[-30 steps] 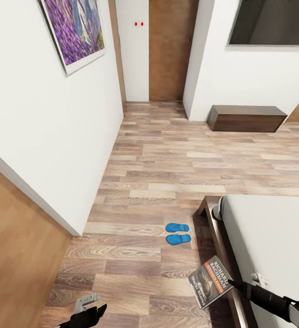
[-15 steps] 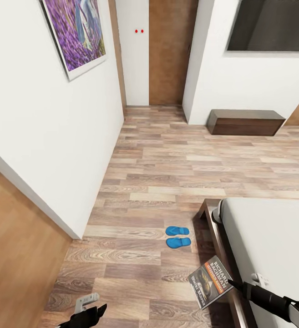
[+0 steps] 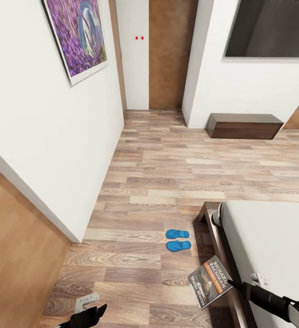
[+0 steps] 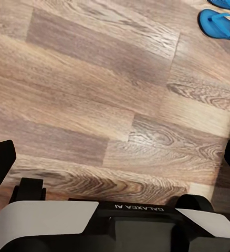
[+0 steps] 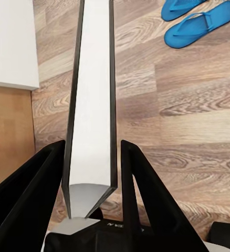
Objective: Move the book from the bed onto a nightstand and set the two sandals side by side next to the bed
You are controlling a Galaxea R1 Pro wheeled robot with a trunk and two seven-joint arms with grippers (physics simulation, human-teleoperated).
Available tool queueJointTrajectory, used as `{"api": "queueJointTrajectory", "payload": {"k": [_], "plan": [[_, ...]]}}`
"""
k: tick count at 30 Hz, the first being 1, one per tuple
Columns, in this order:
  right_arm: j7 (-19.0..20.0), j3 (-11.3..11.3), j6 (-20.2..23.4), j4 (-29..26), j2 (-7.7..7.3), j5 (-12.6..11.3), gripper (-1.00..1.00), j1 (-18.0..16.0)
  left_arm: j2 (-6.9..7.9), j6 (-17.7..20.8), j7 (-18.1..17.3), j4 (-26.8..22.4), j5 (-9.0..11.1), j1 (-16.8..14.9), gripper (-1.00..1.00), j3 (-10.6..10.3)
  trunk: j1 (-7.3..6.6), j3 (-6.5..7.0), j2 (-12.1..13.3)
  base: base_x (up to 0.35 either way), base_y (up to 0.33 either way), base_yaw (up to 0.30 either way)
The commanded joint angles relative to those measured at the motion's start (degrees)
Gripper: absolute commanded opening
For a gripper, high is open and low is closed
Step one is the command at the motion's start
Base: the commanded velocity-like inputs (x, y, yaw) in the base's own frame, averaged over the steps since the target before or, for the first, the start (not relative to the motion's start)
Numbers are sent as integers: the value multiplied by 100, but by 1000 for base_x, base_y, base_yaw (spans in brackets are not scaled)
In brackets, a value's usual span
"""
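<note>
Book [image 3: 210, 282] clamped in right gripper [image 3: 231, 283] | left gripper [image 4: 115, 157] jaws spread, empty | carry level to a nightstand, clear of bed [image 3: 267, 237] frame.

Floor [image 3: 167, 173]: light wood planks, mixed grey-brown tones, running across the whole room. Left wall [image 3: 40, 136]: white, ending at a near corner, with a brown wood panel [image 3: 17, 255] beside it at near left. A framed picture [image 3: 76, 36] of purple flowers hangs high on this wall. Far end: a short passage with a brown door [image 3: 169, 54] and a white strip [image 3: 133, 54] bearing two red dots. Far right: white wall [image 3: 254, 91] carrying a dark screen [image 3: 270, 27], with a low dark brown cabinet [image 3: 245, 125] on the floor below it. Lighting is even.
</note>
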Motion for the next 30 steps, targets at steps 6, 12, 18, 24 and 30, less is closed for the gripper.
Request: {"api": "queueJointTrajectory", "payload": {"k": [6,12,18,24,30], "plan": [[16,29,61,-2,-1,-60,-100,-3,3,-25,-15,7,48,-6,100,-48,1,51,-4,0,0,0],[16,29,57,-2,3,-60,-100,-3,3,-25,-15,7,48,-5,100,-48,1,106,-4,0,0,0],[16,29,60,-2,6,-60,-100,-3,3,-25,-15,7,48,-3,100,-48,1,162,-4,0,0,0],[16,29,59,-2,6,-60,-100,-3,3,-25,-15,7,48,-3,100,-48,1,217,-4,0,0,0],[16,29,58,-2,6,-60,-100,-3,3,-25,-15,7,48,-3,100,-48,1,273,-4,0,0,0]]}}
